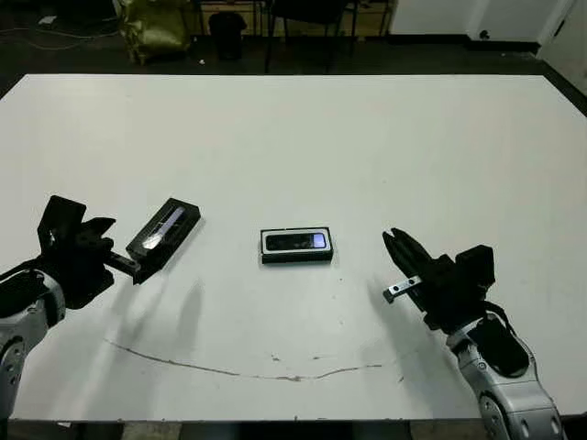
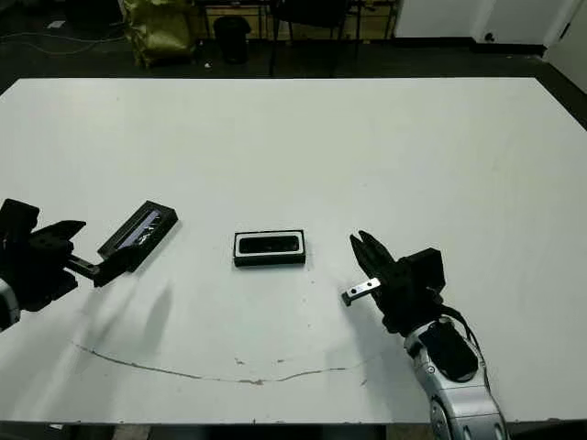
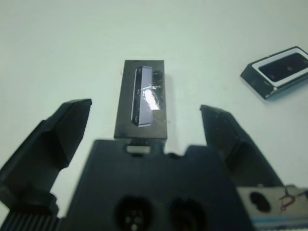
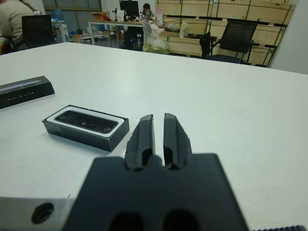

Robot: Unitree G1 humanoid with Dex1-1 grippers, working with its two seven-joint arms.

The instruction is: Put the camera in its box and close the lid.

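The box, a shallow black tray with a white lining, lies at the table's middle. The camera lies inside it, its bluish patch toward the right end. The lid, black with a pale strip, lies slantwise to the left of the box. My left gripper is open, its fingers spread wide on either side of the lid's near end, not touching it. My right gripper is shut and holds nothing. It hovers to the right of the box, pointing past it toward the table's far edge, a hand's width away.
A thin dark scratch line runs across the table near its front edge. Beyond the far edge stand chairs and a yellowish bag. The right wrist view shows a seated person and shelves of cardboard boxes far behind the table.
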